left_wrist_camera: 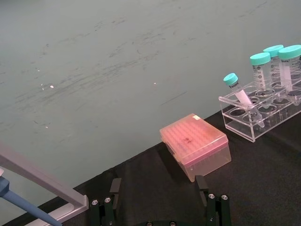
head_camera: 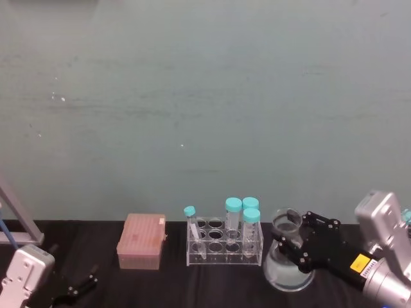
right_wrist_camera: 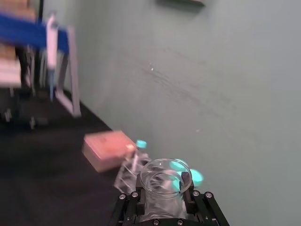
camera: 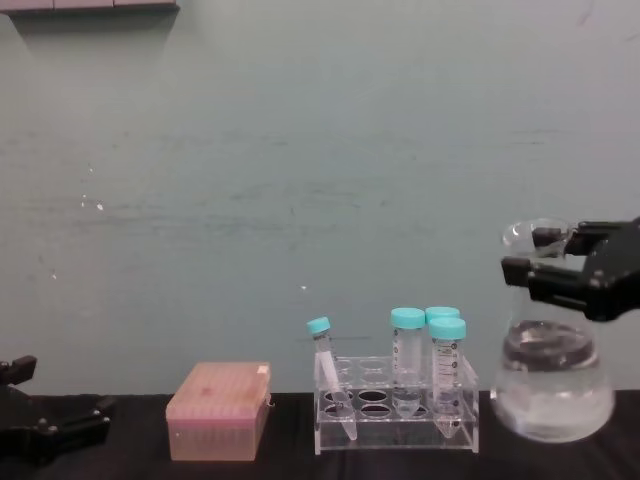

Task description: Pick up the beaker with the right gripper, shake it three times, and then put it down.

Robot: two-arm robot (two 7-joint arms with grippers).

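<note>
The beaker (camera: pixel 553 390) is a clear conical flask with clear liquid in its wide base, standing to the right of the tube rack. My right gripper (camera: pixel 535 253) is shut on its narrow neck just under the flared rim. The head view shows the same grip, right gripper (head_camera: pixel 290 239) on the neck with the beaker body (head_camera: pixel 286 273) below it. In the right wrist view the beaker rim (right_wrist_camera: pixel 164 165) sits between the two fingers of the right gripper (right_wrist_camera: pixel 162 188). I cannot tell whether the base touches the table. My left gripper (left_wrist_camera: pixel 157 197) is parked open, low at the left, with nothing in it.
A clear tube rack (head_camera: pixel 225 251) with several teal-capped tubes stands just left of the beaker. A pink tip box (head_camera: pixel 141 242) lies further left. A pipette stand (left_wrist_camera: pixel 42 181) is at the far left. A teal wall rises right behind the black table.
</note>
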